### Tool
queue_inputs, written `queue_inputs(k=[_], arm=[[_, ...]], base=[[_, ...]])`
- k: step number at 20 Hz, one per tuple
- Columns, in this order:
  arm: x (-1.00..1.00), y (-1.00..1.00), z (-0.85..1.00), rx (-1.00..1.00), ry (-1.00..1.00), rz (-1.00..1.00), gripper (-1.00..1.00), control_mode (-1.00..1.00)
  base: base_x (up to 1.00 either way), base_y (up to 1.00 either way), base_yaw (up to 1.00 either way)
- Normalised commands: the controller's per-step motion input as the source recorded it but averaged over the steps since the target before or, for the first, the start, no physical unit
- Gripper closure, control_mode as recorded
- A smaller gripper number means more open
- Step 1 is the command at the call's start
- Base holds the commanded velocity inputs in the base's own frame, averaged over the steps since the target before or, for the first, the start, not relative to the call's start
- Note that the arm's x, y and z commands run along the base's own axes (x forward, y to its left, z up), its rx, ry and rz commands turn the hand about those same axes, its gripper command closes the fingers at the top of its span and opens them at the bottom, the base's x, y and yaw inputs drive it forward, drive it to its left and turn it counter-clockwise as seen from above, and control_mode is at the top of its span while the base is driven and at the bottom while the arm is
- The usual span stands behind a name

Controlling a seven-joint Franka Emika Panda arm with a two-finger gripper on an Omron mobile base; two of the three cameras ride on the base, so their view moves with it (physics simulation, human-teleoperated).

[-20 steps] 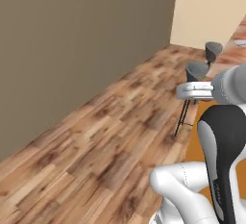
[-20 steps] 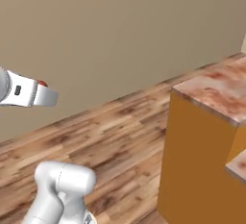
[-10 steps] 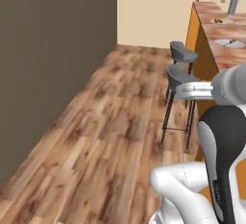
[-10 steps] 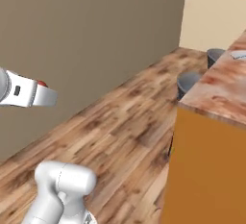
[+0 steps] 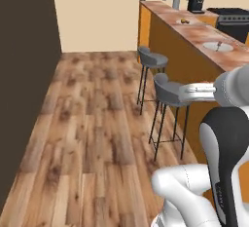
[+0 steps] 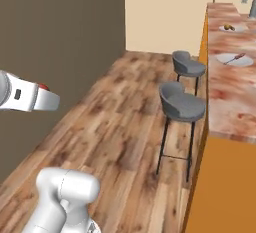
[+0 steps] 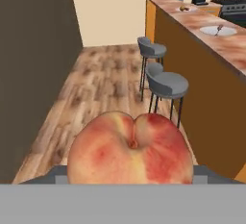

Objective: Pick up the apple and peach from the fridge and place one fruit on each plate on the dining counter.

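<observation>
- Carrying the peach (image 7: 129,152), which sits close before my gripper; I cannot tell the jaws' state.
- Risking a drop if I jolt toward the dining counter (image 5: 194,36).
- Aiming at the nearer plate (image 6: 234,59), though a utensil there could make the fruit roll.

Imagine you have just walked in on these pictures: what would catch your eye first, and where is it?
First comes the peach, red and yellow, looming large at the bottom of the hand view. Next, two grey bar stools stand on the wooden floor along the orange front of the dining counter. On its marbled top lie two white plates, the farther one holding a small fruit.
</observation>
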Motion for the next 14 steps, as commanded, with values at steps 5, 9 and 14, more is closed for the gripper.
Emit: queue_inputs(k=[5, 9, 14], arm=[[0.0, 0.0, 0.0, 0.0, 0.0, 0.0, 1.0, 1.0], [0.0, 0.0, 0.0, 0.0, 0.0, 0.0, 1.0, 1.0], [0.0, 0.0, 0.0, 0.0, 0.0, 0.0, 1.0, 1.0]], base=[[1.0, 0.69, -0.57], [1.0, 0.68, -0.57], [1.0, 0.68, -0.58]])
